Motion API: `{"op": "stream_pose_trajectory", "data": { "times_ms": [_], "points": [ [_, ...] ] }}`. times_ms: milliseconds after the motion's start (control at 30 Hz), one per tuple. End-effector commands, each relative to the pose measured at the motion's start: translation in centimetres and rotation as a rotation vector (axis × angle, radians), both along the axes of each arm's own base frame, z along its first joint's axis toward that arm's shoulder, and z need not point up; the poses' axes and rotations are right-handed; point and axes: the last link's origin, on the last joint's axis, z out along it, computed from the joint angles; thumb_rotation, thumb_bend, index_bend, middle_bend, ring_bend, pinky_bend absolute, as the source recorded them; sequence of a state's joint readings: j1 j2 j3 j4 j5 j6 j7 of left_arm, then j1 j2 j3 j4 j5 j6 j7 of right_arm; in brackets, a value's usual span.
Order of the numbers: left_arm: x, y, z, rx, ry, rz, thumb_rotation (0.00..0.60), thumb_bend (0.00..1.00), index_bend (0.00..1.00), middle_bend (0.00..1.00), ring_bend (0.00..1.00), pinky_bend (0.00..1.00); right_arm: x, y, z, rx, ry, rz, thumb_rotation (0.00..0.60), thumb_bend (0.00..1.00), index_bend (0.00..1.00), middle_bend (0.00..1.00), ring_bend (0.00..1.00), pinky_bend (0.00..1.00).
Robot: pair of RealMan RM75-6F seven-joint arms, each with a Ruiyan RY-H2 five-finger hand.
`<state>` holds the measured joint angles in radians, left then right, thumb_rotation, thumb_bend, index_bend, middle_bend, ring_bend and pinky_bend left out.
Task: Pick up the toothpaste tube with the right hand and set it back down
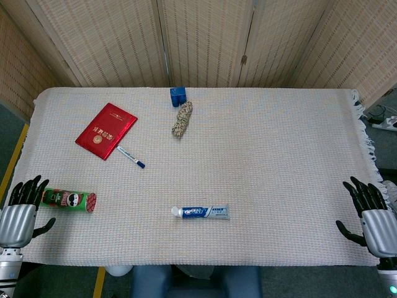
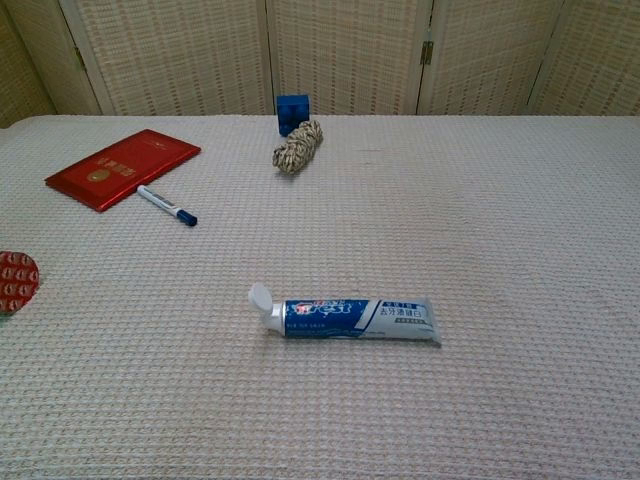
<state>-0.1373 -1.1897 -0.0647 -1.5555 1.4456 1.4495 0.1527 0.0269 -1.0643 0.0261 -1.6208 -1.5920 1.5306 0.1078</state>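
A blue and white toothpaste tube (image 1: 201,212) (image 2: 350,317) lies flat on the woven tablecloth near the front middle, cap end pointing left. My right hand (image 1: 369,214) hovers at the table's front right corner, far to the right of the tube, fingers spread and holding nothing. At the front left corner my left hand (image 1: 22,208) is also spread and empty, just left of a green chips can. The chest view shows neither hand.
A green chips can (image 1: 69,200) with a red lid (image 2: 16,281) lies at the front left. A red booklet (image 1: 106,130) and a pen (image 1: 131,157) lie at the back left. A blue box (image 1: 178,95) and a rope bundle (image 1: 182,119) sit at the back middle.
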Motion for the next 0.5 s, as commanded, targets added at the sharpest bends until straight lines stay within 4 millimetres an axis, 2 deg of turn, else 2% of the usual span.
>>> {"op": "stream_pose_trajectory", "data": {
  "times_ms": [33, 500],
  "points": [
    [-0.02, 0.03, -0.10, -0.005, -0.005, -0.001, 0.600, 0.27, 0.01, 0.00, 0.03, 0.00, 0.16, -0.28, -0.07, 0.009, -0.002, 0.007, 0.600, 0.34, 0.00, 0.05, 0.06, 0.00],
    [-0.40, -0.04, 0.02, 0.008, -0.008, 0.001, 0.600, 0.27, 0.01, 0.00, 0.03, 0.00, 0.55, -0.55, -0.72, 0.021, 0.010, 0.023, 0.600, 0.34, 0.00, 0.05, 0.06, 0.00]
  ]
}}
